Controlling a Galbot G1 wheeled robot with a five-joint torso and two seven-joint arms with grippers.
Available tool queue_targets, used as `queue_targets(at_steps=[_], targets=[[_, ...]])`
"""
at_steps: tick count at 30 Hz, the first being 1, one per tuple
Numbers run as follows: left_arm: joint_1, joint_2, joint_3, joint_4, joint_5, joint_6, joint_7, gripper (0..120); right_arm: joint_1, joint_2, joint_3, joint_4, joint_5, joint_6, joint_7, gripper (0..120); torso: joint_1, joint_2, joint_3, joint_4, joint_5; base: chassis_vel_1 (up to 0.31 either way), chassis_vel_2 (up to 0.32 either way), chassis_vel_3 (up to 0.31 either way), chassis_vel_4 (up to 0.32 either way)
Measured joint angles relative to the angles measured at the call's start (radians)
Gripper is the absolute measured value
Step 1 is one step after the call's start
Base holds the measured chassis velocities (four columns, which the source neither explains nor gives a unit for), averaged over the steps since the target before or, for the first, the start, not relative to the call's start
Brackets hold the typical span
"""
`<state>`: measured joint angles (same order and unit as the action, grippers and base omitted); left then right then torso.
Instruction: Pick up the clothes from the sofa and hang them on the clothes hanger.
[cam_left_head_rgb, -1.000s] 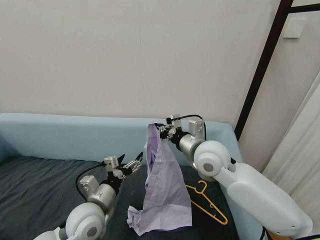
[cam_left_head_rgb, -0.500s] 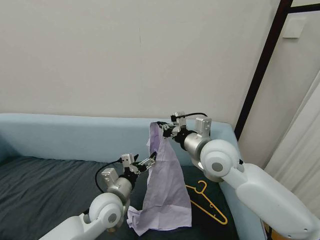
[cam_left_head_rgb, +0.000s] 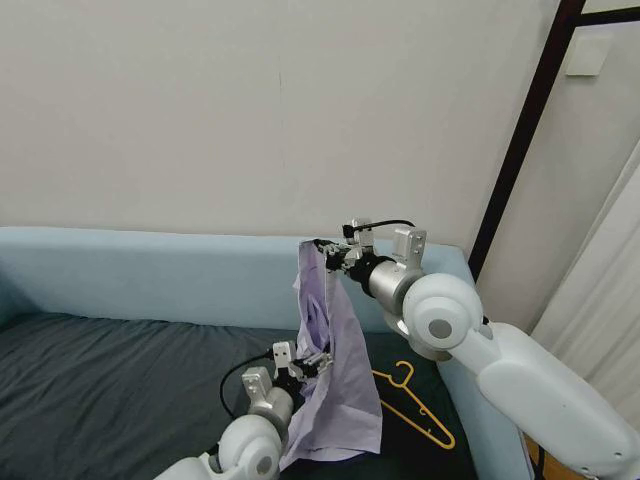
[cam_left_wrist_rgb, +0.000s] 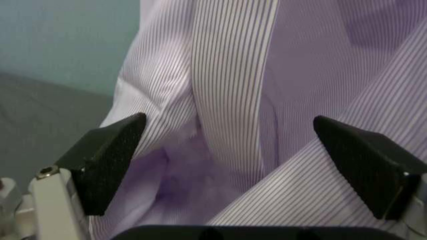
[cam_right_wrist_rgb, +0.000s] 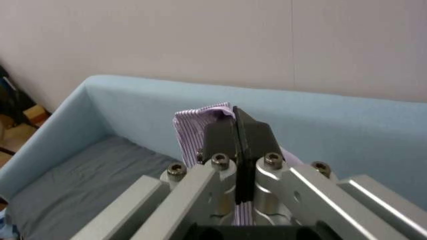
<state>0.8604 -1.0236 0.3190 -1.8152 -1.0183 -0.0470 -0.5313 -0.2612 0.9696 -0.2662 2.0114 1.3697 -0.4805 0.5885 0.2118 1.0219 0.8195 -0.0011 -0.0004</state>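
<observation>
right gripper (cam_left_head_rgb: 326, 256) is clamped tight on the top edge of the purple striped shirt (cam_left_head_rgb: 338, 340). pads are pressed together w/ cloth pinched between them, holding it up in the air over the right end of the sofa (cam_left_head_rgb: 130, 280). shirt hangs down long and bunched from that one pinch point.

left gripper (cam_left_head_rgb: 317, 362) is lower down, pushed in against the middle of the hanging cloth. its jaws are spread wide. in the left wrist view a vertical striped fold sits between the two black pads, but nothing is squeezed yet, so no hold on that side.

progress, imo: early-mid. pick-up looks done, since most of the shirt is off the seat. the orange hanger (cam_left_head_rgb: 415, 400) lies flat on the dark seat cushion just beside the shirt, on its right side, and neither gripper is on it. so opening the shirt out, getting it onto the hanger and hanging it up are all left to do.

hard to make out:
- bottom hem is hidden behind the left arm, so can't tell if it drags on the cushion or hangs clear.
- can't tell which part the right gripper has, collar or shoulder.
- hanger's near end runs in behind the cloth.
- whether the left pads touch the fabric is unclear.
</observation>
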Motion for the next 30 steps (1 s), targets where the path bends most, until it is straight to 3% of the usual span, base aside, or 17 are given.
queue_targets(at_steps=[13,20,30], targets=[[0.095,-0.128,0.014,-0.011,0.0,0.01,-0.07,96,-0.062,-0.073,0.026,0.024,-0.002,-0.004,-0.011,0,0.0,0.0,0.0,-0.0002,0.0001,0.0,0.0,0.0,0.0],[0.118,-0.138,0.027,-0.037,0.027,0.011,-0.077,95,-0.092,-0.097,0.038,0.028,-0.009,-0.007,-0.019,0,0.0,0.0,0.0,-0.0002,0.0,0.0,0.0,0.0,0.0],[0.105,-0.174,0.004,-0.008,0.023,-0.013,-0.084,95,-0.096,-0.122,0.044,0.039,-0.002,-0.009,-0.021,0,0.0,0.0,0.0,-0.0003,-0.0001,0.0,0.0,0.0,0.0]])
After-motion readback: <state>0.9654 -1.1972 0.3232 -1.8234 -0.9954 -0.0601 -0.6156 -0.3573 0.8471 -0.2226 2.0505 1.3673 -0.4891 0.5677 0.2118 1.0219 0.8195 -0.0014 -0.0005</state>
